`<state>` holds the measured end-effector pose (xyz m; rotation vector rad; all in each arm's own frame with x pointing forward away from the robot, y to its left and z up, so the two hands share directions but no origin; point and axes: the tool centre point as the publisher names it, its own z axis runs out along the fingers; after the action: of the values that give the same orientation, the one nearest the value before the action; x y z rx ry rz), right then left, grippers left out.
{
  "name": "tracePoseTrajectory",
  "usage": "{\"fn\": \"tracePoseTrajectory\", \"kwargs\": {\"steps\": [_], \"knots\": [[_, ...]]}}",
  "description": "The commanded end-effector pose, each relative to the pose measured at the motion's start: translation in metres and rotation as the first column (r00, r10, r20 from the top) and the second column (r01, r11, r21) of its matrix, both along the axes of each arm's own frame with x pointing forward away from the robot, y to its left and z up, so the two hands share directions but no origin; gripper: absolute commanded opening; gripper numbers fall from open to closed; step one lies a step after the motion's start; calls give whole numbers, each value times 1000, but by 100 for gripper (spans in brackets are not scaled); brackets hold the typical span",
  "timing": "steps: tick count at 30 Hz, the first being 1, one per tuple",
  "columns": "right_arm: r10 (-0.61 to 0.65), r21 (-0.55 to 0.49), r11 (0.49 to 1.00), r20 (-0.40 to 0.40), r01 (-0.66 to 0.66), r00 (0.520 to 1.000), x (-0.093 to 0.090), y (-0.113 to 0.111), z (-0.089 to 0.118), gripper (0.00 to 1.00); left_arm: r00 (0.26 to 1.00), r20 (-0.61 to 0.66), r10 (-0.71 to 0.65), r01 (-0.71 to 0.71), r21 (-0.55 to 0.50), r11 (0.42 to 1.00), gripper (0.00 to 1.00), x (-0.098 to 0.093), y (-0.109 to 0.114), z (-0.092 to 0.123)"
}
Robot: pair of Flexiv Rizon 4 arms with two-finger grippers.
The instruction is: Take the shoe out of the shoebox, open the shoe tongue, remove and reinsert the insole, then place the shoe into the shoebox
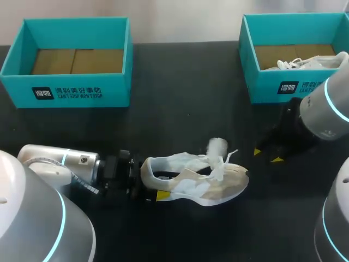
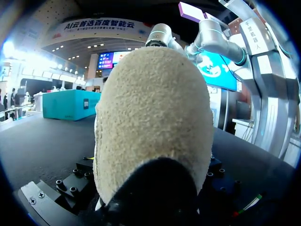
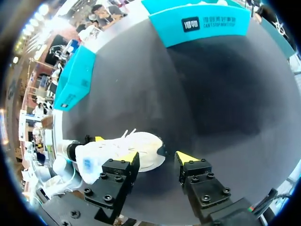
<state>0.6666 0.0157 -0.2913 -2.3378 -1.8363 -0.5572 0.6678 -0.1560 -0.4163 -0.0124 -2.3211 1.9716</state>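
A white and beige shoe (image 1: 218, 188) lies on the black table near the front middle, toe pointing right. Its white tongue (image 1: 217, 146) and laces stick up. My left gripper (image 1: 156, 181) comes in from the left and is shut on the shoe's heel, with a yellow tip on each side. The beige heel (image 2: 155, 117) fills the left wrist view. My right gripper (image 1: 267, 155) hangs open just right of the toe with nothing between its fingers. In the right wrist view the shoe (image 3: 141, 146) lies ahead of the open right gripper (image 3: 156, 158).
A teal shoebox (image 1: 65, 93) with a bare brown bottom stands at the back left. A second teal shoebox (image 1: 272, 84) at the back right holds another white shoe (image 1: 305, 63), partly behind my right arm. Bare black table lies between the boxes.
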Motion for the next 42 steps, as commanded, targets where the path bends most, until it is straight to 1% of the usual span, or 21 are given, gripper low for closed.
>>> {"fn": "tracePoseTrajectory", "kwargs": {"steps": [1,4,6,7,8,9,13,14,16,18,19,20,22,23,24,26,27,28,30,31,42], "knots": [[35,-116,993,-3,-35,999,-7,0,41,49,1000,1,3,-3,-1,1000,0,-1,2,-2],[85,-179,980,2,-83,996,-4,6,50,46,1000,1,3,-3,-1,1000,0,-1,2,-2],[121,-221,969,14,-115,993,-2,9,60,42,1000,1,3,-3,-1,1000,0,-1,2,-2],[141,-235,963,20,-133,990,-2,10,65,33,1000,1,3,-3,-1,1000,0,-1,2,-2],[161,-260,954,29,-148,987,-2,12,72,20,1000,1,3,-3,-1,1000,0,-1,2,-2],[189,-282,944,39,-171,981,-2,14,78,0,1000,1,3,-3,-1,1000,0,-1,2,-2],[315,-350,895,54,-278,948,-6,28,100,0,1000,1,3,-3,-1,1000,0,-1,2,-2],[361,-364,875,52,-318,931,-8,33,104,0,1000,1,3,-3,-1,1000,0,-1,2,-2],[467,-416,811,35,-412,884,-11,43,107,0,1000,1,3,-3,-1,1000,0,-1,2,-2],[562,-463,732,-3,-499,827,-14,55,105,0,1000,1,3,-3,-1,1000,0,-1,2,-2],[591,-474,706,-16,-526,807,-14,61,103,0,1000,1,3,-3,-1,1000,0,-1,2,-2],[638,-462,676,-23,-574,770,-14,66,103,0,1000,1,3,-3,-1,1000,0,-1,2,-2],[696,-472,616,-48,-630,716,-14,74,104,0,1000,1,3,-3,-1,1000,0,-1,2,-2],[734,-468,580,-55,-667,677,-15,79,104,0,1000,1,3,-3,-1,1000,0,-1,2,-2],[753,-463,560,-61,-687,655,-15,82,106,0,1000,1,3,-3,-1,1000,0,-1,2,-2],[802,-464,500,-72,-732,593,-17,90,110,0,1000,1,3,-3,-1,1000,0,-1,2,-2],[814,-462,481,-79,-745,575,-18,93,112,0,1000,1,3,-3,-1,1000,0,-1,2,-2],[845,-456,440,-81,-774,528,-19,98,114,0,1000,1,3,-3,-1,1000,0,-1,2,-2],[882,-449,381,-86,-808,464,-21,106,117,0,1000,1,3,-3,-1,1000,0,-1,2,-2],[898,-426,356,-90,-832,431,-21,110,118,0,1000,1,3,-3,-1,1000,0,-1,2,-2],[898,-426,356,-90,-832,431,-21,110,118,0,1000,1,3,-3,-1,1000,0,-1,2,-2]]}}
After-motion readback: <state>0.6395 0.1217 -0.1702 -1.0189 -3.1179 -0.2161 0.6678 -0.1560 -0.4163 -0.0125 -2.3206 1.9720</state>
